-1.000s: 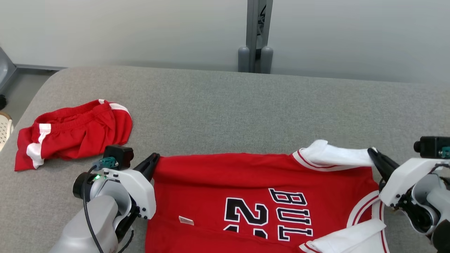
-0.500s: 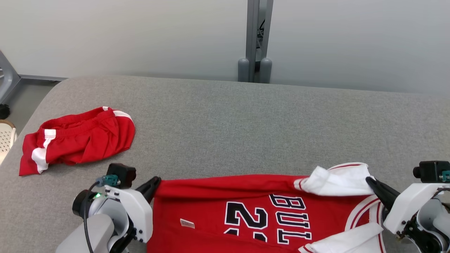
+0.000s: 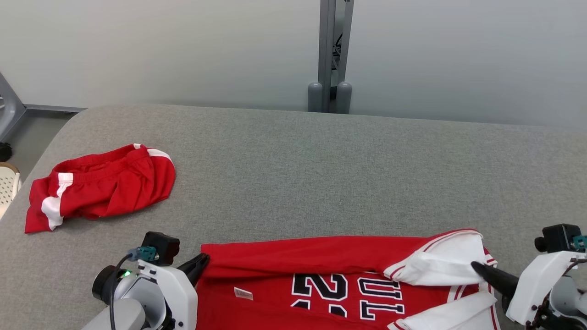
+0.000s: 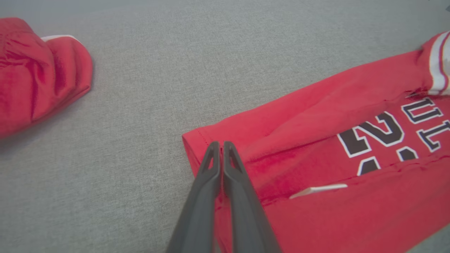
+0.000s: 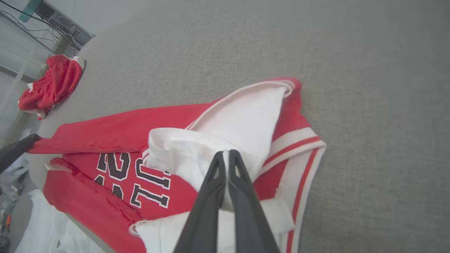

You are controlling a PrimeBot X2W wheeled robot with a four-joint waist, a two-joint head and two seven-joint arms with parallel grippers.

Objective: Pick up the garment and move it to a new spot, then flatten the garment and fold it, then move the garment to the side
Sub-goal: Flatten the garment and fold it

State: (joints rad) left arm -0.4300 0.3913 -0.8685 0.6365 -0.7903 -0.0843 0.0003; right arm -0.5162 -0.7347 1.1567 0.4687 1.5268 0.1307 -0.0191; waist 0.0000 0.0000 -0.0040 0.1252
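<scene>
Red jersey [image 3: 321,256] at the near edge of the grey bench [image 3: 293,174], pinched at both ends.
Crumpled red shorts [image 3: 101,185] lie near the left edge, well apart from it. The left gripper [image 3: 202,262] is clamped on the hem corner, and the right gripper [image 3: 477,266] is clamped on white armhole fabric. The jersey's long axis runs along the near edge, hem left, shoulders right. Its far strip is folded over the lettering.

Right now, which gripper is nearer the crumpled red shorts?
Left. The left gripper, shut on the jersey at its hem corner, sits right of the shorts; the right gripper grips white fabric at the jersey's opposite end.
</scene>
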